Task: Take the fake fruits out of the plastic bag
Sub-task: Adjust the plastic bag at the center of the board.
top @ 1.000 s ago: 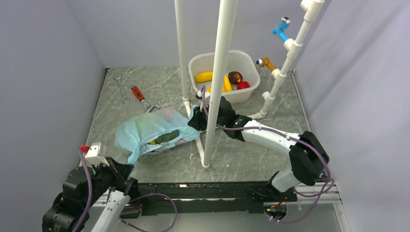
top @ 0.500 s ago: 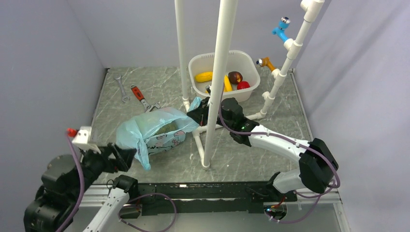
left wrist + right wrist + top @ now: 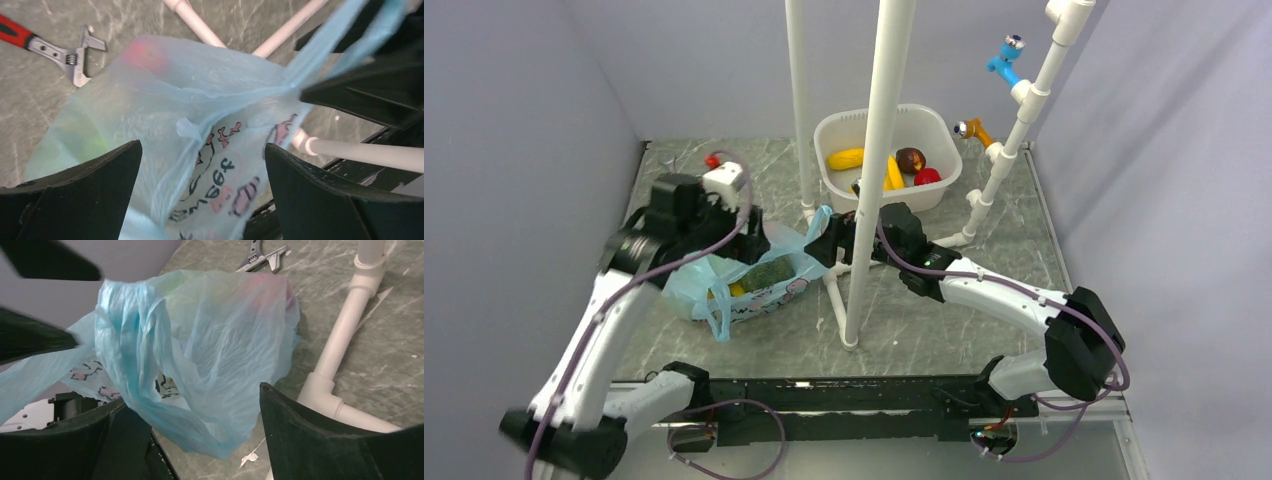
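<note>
The light blue plastic bag (image 3: pixel 742 278) lies slumped on the marble tabletop, left of the white pipe frame. A dark green fake fruit (image 3: pixel 774 272) and a bit of yellow fruit (image 3: pixel 737 291) show in its mouth. In the left wrist view a red fruit (image 3: pixel 145 55) shows through the film. My left gripper (image 3: pixel 752 240) hovers open above the bag (image 3: pixel 200 100), jaws wide apart with nothing pinched. Just right of the bag, my right gripper (image 3: pixel 829 243) is open too. A loose fold of the bag (image 3: pixel 215 340) hangs between its fingers (image 3: pixel 310 440) ungripped.
A white tub (image 3: pixel 936 128) at the back holds a yellow fruit (image 3: pixel 845 158), a banana (image 3: pixel 894 172) and a red fruit (image 3: pixel 927 176). Upright white pipes (image 3: pixel 872 200) stand between tub and bag, with a floor pipe (image 3: pixel 345 335) beside my right gripper. A red-handled wrench (image 3: pixel 50 45) lies behind the bag.
My left arm has swung from the near left corner up over the bag and opened. The right gripper has opened, but the bag's handle still hangs on it.
</note>
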You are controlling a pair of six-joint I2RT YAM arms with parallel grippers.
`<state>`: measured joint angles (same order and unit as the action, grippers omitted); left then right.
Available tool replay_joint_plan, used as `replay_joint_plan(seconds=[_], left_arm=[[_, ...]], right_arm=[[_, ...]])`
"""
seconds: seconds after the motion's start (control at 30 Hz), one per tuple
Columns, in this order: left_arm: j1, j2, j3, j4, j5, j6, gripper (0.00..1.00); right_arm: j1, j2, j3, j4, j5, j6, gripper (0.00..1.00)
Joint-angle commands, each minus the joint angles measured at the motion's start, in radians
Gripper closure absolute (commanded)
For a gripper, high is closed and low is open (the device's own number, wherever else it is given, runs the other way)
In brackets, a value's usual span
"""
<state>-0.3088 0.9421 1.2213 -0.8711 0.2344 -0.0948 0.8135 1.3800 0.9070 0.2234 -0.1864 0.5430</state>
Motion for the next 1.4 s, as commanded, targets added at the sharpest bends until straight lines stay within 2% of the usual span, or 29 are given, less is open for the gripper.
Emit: replay_joint_plan(seconds=[0.0,0.07,0.23,0.33,0.4,0.5,0.63,0.8,0.9,1.13,1.27,1.33,1.37], left_arm=[[-0.013,0.167,0.032,0.029,0.014,0.181,0.01],[-0.059,0.200,0.001,0.049,-0.073,0.194,0.01],[-0.095,0.161,-0.149,0.210,-0.089,0.192,0.01],[-0.095,0.134,-0.230,0.304,-0.139,0.203,0.01],[-0.095,0.132,-0.246,0.309,-0.163,0.194,0.01],[-0.095,0.132,-0.262,0.328,-0.133,0.185,0.03],[-0.096,0.157,-0.256,0.318,-0.161,0.174,0.19],[-0.096,0.192,-0.232,0.287,-0.168,0.169,0.52],[-0.096,0.187,-0.228,0.284,-0.160,0.170,0.65],[-0.096,0.092,-0.263,0.344,-0.107,0.166,0.85],[-0.096,0.036,-0.284,0.376,-0.136,0.156,1.00],[-0.096,0.012,-0.293,0.391,-0.173,0.145,1.00],[-0.096,0.001,-0.293,0.396,-0.196,0.138,1.00]], right_arm=[[0.004,-0.056,0.037,-0.066,0.051,0.040,0.19],[0.004,-0.066,0.037,-0.110,0.072,0.076,0.14],[0.032,-0.076,0.032,-0.208,0.117,0.216,0.10],[0.049,-0.073,0.014,-0.219,0.126,0.297,0.09],[0.060,-0.069,0.007,-0.204,0.124,0.329,0.09],[0.073,-0.044,0.018,-0.192,0.132,0.370,0.10],[0.084,-0.016,0.018,-0.167,0.133,0.413,0.16],[0.112,-0.026,-0.053,-0.066,0.145,0.451,0.20],[0.118,-0.005,-0.044,-0.073,0.164,0.442,0.20],[0.120,0.076,-0.002,-0.038,0.145,0.413,0.23],[0.121,0.122,0.006,-0.019,0.136,0.383,0.35],[0.121,0.126,-0.025,0.019,0.134,0.374,0.42],[0.120,0.126,-0.043,0.037,0.136,0.366,0.50]])
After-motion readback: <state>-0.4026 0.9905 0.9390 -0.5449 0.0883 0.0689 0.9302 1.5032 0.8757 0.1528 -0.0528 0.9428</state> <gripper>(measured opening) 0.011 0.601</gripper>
